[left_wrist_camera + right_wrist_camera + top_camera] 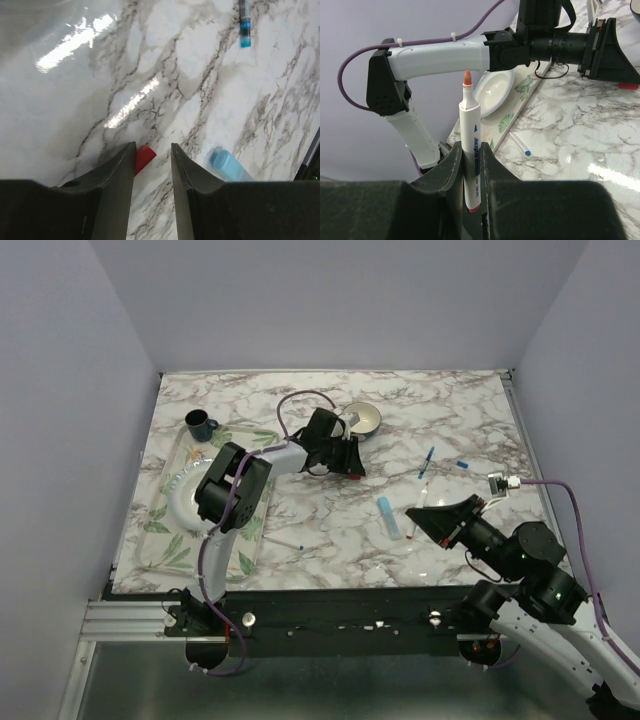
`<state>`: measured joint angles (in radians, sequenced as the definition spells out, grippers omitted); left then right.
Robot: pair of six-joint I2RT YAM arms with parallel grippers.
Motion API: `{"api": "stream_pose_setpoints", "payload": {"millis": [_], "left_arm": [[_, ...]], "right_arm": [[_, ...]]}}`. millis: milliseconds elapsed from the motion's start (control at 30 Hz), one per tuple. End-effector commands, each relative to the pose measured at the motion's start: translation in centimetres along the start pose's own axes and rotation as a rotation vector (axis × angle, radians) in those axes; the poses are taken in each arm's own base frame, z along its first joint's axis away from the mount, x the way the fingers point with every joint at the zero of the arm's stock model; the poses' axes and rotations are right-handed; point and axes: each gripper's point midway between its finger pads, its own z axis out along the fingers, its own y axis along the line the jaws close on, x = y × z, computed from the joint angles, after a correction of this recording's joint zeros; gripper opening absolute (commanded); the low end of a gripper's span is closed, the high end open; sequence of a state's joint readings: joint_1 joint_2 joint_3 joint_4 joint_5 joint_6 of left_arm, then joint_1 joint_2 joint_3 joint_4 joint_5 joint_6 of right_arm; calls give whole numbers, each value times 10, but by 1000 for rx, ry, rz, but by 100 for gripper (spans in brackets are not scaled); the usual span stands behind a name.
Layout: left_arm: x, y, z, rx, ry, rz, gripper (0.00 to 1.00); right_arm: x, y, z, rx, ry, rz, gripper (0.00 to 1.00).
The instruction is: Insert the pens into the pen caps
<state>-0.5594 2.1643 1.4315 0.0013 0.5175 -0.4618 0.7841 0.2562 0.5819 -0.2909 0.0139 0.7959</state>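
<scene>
Far left on the marble table (470,400): leaf-printed tray (168,552) with a white plate (175,498) on it, dark mug (199,424) at its far end. Just right of the tray's near corner, a thin white pen with a blue tip (286,542), flat on the marble. Toward the middle, left gripper (152,145) low over the table, fingers apart, nothing clamped. Between them a red cap (144,159) lying on the marble, tight against the left finger and clear of the right one. Beyond that gripper, a pale bowl (363,418). Next, a pale blue marker (389,517), flat, near the right gripper. Right gripper (471,150) closed on a white marker with a red tip (470,117), barrel level between the fingers, tip pointing to the back and uncapped. Farther right, apart on the table: a dark blue pen (428,460), a small blue cap (463,465).
</scene>
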Motion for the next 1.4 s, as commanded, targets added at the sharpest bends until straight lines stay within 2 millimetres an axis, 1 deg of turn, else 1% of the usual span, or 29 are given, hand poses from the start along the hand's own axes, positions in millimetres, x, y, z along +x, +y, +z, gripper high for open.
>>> {"api": "stream_pose_setpoints", "payload": {"millis": [0, 33, 267, 333, 400, 433, 500, 533, 600, 633, 667, 733, 767, 800, 867, 900, 933, 967, 1000, 1033, 1067, 1100, 1133, 1167, 1200, 1233, 1267, 1300, 1367], "left_arm": [[41, -17, -6, 96, 105, 40, 45], [51, -21, -9, 110, 126, 38, 46], [53, -63, -22, 309, 131, 96, 48], [41, -75, -29, 334, 92, 107, 49], [30, -75, -32, 298, 53, 107, 50], [16, -80, -37, 270, 15, 100, 52], [1, -70, -42, 147, -34, 49, 54], [-22, -59, -51, 15, -129, 24, 54], [-35, -43, -65, -157, -214, -78, 55], [-43, -24, -76, -298, -302, -116, 56], [-53, -33, -93, -311, -367, -177, 56], [-61, -26, -111, -412, -442, -262, 56], [-69, -21, -128, -495, -522, -324, 56], [-61, -16, -134, -537, -517, -403, 55], [-67, -18, -148, -571, -550, -474, 55], [-55, -6, -156, -651, -540, -559, 55], [-62, -10, -162, -659, -560, -605, 55], [-58, -3, -161, -703, -556, -658, 55], [-35, 6, -167, -804, -484, -715, 55], [-30, 6, -165, -838, -460, -780, 56], [-42, 2, -154, -849, -432, -801, 57], [-22, 3, -155, -928, -330, -808, 57], [-37, -17, -149, -872, -304, -845, 57], [-22, -7, -131, -915, -224, -857, 57], [-13, -10, -125, -923, -175, -872, 57], [-8, -19, -114, -890, -143, -899, 57], [-1, -20, -105, -884, -128, -926, 57], [-5, -24, -94, -843, -151, -942, 57], [4, -26, -87, -833, -156, -975, 57]], "right_arm": [[7, -10, -3, 36, 13, 16, 1], [7, -11, -3, 40, 13, 18, 1], [8, -13, -3, 50, 16, 27, 1], [9, -14, -3, 57, 18, 32, 1], [10, -16, -4, 65, 19, 37, 1], [10, -18, -5, 73, 18, 42, 1], [9, -18, -7, 78, 14, 48, 1], [9, -20, -7, 85, 12, 51, 1], [9, -21, -9, 91, 5, 54, 1], [8, -22, -9, 96, -1, 55, 1], [7, -23, -10, 97, -4, 57, 1], [8, -25, -11, 103, -8, 59, 1], [8, -25, -11, 103, -8, 61, 1], [9, -26, -12, 108, -7, 61, 1], [8, -26, -13, 107, -10, 62, 1], [8, -27, -13, 110, -12, 62, 1], [8, -27, -14, 110, -16, 64, 1], [7, -27, -14, 110, -18, 64, 1], [8, -28, -15, 114, -16, 63, 1], [8, -28, -15, 114, -16, 60, 1], [7, -27, -16, 113, -17, 59, 1], [6, -27, -16, 114, -18, 59, 1], [6, -28, -16, 118, -23, 55, 1], [5, -28, -16, 118, -25, 55, 1], [5, -28, -15, 117, -26, 56, 1], [5, -27, -16, 116, -27, 53, 1], [4, -27, -16, 115, -28, 51, 1], [4, -27, -16, 117, -25, 48, 1], [3, -27, -17, 120, -29, 45, 1]]}}
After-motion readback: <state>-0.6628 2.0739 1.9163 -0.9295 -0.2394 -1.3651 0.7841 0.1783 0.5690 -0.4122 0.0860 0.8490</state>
